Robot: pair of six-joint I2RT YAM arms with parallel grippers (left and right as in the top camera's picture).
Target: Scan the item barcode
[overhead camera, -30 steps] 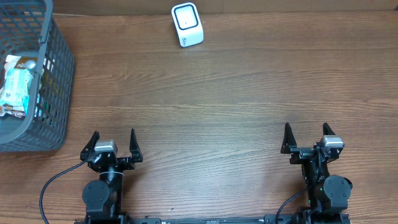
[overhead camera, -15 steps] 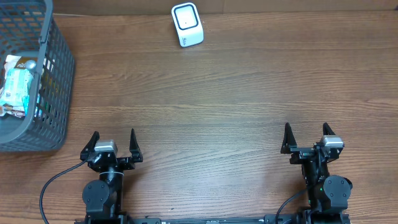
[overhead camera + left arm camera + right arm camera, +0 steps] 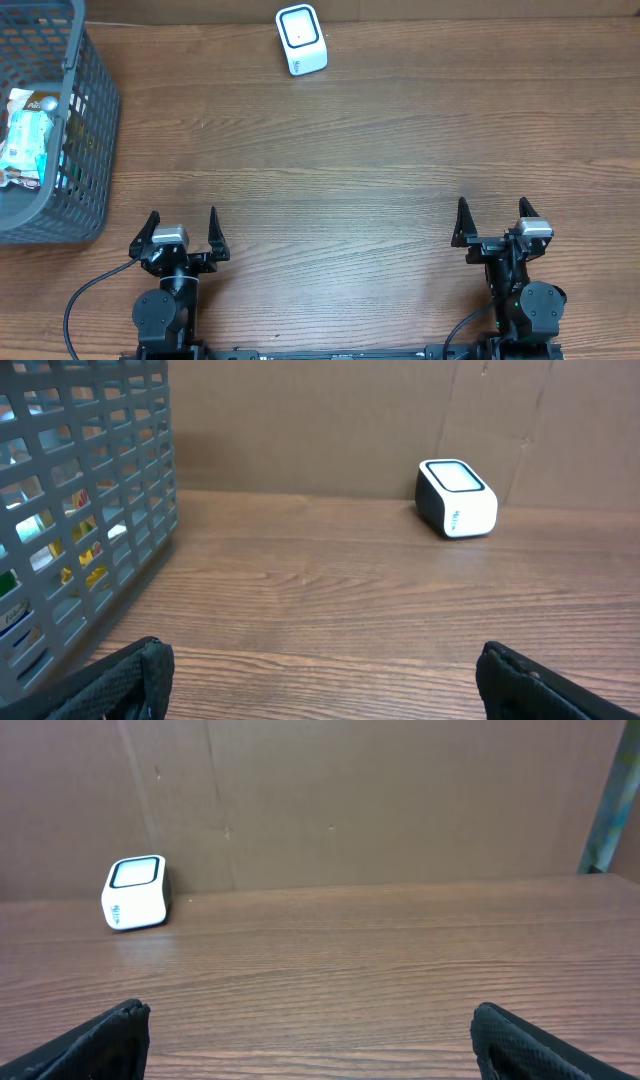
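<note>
A white barcode scanner point(image 3: 301, 40) with a dark window stands at the table's far edge; it also shows in the left wrist view as the scanner point(image 3: 456, 498) and in the right wrist view as the scanner point(image 3: 135, 892). Packaged items point(image 3: 25, 135) lie inside the grey basket point(image 3: 95, 120) at the far left. My left gripper point(image 3: 181, 226) rests open near the front edge at the left, nothing between its fingers. My right gripper point(image 3: 493, 216) rests open at the front right, also holding nothing. Both are far from the scanner and the items.
The grey mesh basket point(image 3: 120, 510) fills the left of the left wrist view. A brown cardboard wall point(image 3: 400, 800) backs the wooden table point(image 3: 350, 170).
</note>
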